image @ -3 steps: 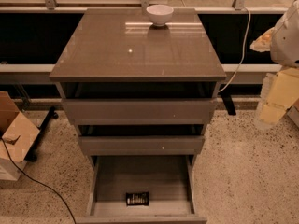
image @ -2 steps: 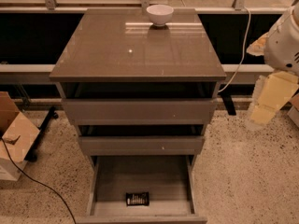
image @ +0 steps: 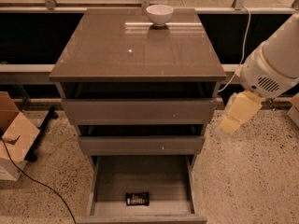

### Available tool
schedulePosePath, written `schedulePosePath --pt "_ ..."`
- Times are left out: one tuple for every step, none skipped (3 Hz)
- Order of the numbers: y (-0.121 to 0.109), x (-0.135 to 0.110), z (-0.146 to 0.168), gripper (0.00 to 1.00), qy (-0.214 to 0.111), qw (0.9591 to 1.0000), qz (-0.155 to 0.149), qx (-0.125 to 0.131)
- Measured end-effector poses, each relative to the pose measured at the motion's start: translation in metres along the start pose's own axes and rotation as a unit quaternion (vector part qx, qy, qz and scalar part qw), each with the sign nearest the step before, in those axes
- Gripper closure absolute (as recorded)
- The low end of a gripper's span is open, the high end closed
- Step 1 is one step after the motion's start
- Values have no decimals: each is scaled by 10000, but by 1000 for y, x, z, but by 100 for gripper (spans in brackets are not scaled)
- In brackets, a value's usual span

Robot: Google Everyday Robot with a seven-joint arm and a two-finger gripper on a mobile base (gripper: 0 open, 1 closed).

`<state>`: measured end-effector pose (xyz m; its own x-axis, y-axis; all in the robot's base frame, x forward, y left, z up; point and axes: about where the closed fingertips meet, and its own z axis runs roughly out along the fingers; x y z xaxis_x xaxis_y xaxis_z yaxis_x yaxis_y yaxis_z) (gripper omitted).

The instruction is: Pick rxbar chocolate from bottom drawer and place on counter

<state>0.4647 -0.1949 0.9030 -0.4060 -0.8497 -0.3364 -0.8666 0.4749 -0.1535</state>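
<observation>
Barely begun: bar lying on floor of open bottom drawer, not yet on table, tool well apart, right of cabinet, grip unreadable.

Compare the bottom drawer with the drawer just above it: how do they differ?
The bottom drawer is pulled far out, its grey floor exposed; the middle drawer is out only slightly, its inside dark. The bottom drawer holds the rxbar chocolate near its front; the middle drawer shows no contents. Both are grey-brown. The gripper hangs off to the right of both, touching neither.
</observation>
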Motion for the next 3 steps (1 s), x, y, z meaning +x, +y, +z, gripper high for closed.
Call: schedulePosePath --pt "2 6 44 0 65 9988 489 -57" --pt "5 18 94 0 180 9946 991 -239" --pt "7 20 103 0 200 9932 1112 -270"
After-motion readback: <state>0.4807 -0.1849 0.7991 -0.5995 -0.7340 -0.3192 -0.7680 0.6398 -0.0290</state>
